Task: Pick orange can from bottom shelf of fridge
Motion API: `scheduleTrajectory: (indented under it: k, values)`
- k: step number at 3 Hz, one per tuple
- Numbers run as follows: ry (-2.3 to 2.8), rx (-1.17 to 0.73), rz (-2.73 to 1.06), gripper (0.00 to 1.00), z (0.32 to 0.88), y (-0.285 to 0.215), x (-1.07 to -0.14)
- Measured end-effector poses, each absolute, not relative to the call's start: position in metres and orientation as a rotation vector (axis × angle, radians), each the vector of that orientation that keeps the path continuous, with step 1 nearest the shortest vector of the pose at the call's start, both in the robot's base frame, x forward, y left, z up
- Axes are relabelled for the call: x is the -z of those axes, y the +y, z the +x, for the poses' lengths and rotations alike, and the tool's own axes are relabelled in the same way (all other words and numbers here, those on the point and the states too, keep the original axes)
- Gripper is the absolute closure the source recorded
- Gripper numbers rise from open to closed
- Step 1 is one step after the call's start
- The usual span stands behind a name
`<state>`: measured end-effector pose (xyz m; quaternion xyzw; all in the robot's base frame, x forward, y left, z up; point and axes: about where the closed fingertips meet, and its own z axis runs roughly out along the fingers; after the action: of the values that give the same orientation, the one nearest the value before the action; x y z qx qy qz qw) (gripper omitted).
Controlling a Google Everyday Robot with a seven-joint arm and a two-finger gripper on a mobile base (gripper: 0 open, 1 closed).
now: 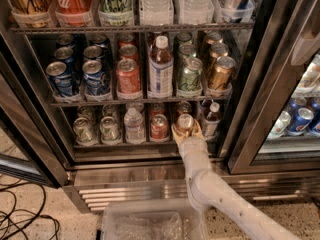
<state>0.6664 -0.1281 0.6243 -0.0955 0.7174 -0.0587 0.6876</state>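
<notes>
The orange can (pixel 185 122), coppery with a silver top, is held just above the front of the bottom shelf (pixel 125 145) of the fridge (pixel 150 173), right of centre. My gripper (pixel 186 132) reaches in from below on its white arm, and its pale fingers (pixel 176 133) sit tight against both sides of the can, shut on it. The can's lower body is hidden behind the gripper. A red can (pixel 159 126) stands just left of it and a small dark bottle (pixel 212 119) just right.
A small water bottle (pixel 134 125) and two silver-green cans (pixel 95 129) fill the shelf's left part. The rack above (pixel 140 100) hangs low over the cans. A clear plastic bin (pixel 150 221) sits below the arm. Cables (pixel 25 219) lie on the floor at left. A door frame (pixel 255 104) stands at right.
</notes>
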Motion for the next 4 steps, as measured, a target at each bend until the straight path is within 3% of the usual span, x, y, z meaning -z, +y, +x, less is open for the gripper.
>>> scheduleTrajectory:
  k: [3,4]
  values:
    - [1.359,-0.017,-0.245,1.00,0.564,-0.178,-0.728]
    - [1.426,-0.092,-0.270,1.00,0.568,-0.214,-0.745]
